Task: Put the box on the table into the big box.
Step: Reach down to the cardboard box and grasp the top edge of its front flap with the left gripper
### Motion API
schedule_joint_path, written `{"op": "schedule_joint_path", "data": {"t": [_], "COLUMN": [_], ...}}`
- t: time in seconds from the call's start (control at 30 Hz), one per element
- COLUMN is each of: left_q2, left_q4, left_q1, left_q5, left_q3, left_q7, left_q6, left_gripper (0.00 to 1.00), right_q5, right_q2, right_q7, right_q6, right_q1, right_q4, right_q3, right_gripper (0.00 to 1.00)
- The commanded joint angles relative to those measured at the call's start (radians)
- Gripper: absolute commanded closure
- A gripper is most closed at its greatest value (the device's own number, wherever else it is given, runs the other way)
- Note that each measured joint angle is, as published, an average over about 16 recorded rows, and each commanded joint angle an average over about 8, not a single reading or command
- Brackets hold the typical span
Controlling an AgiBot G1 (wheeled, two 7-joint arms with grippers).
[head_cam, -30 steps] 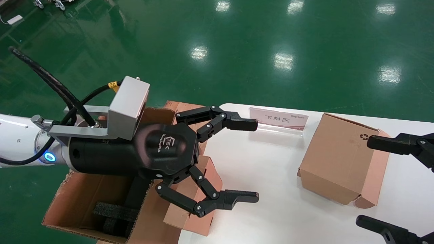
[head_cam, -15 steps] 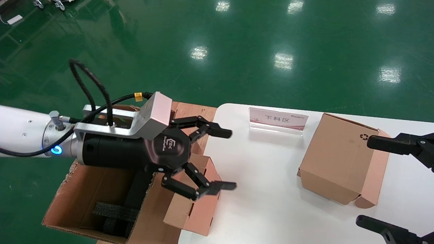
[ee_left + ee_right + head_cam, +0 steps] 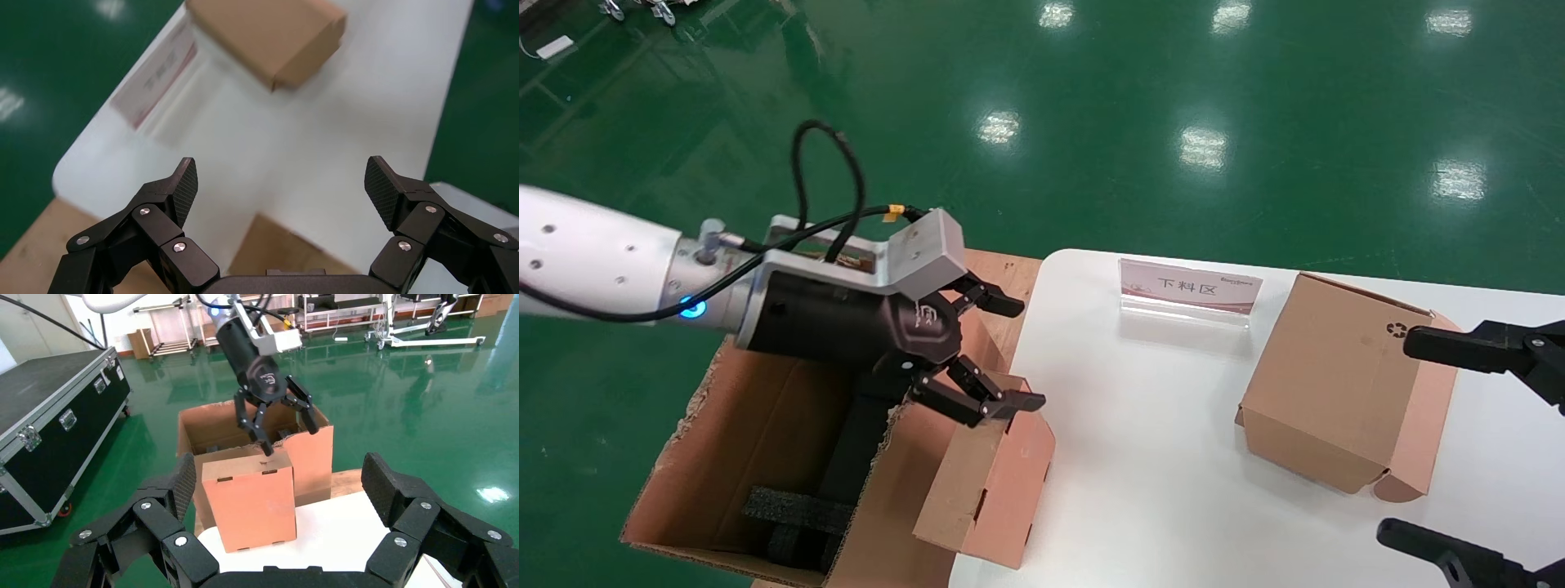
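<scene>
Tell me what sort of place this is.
Likely a factory or robot test hall: glossy green floor, metal racks, a black flight case, and a white table with a labelled sign.

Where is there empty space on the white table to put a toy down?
The widest bare patch of the table lies between the box at its left edge and the carton with a recycling symbol, in front of the sign. It is crowded at the left edge, where the open left gripper hangs over the box beside the big box, and around the right gripper.
</scene>
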Motion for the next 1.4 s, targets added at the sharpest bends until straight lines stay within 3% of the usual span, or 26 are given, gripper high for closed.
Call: {"op": "schedule_joint_path", "data": {"t": [0.03, 0.5, 1.4], "left_q2": [0.012, 0.088, 0.264], "left_q4": [-0.004, -0.024, -0.06], "left_q1": [-0.033, -0.251, -0.689], "left_q5": [0.046, 0.201, 0.263], "left_q3": [0.024, 0.179, 0.731], "left_q7": [-0.044, -0.285, -0.704], "left_q6": [0.004, 0.05, 0.145], "left_gripper": [0.0, 0.0, 0.0], "right_q5": [0.0, 0.0, 0.0], "right_q2": [0.0, 0.0, 0.0], "right_q7": [0.0, 0.0, 0.0], "right_q6": [0.0, 0.0, 0.0], "right_q1": [0.0, 0.0, 0.0], "right_q4": [0.0, 0.0, 0.0], "right_q3": [0.0, 0.0, 0.0], "right_gripper": [0.0, 0.0, 0.0]}}
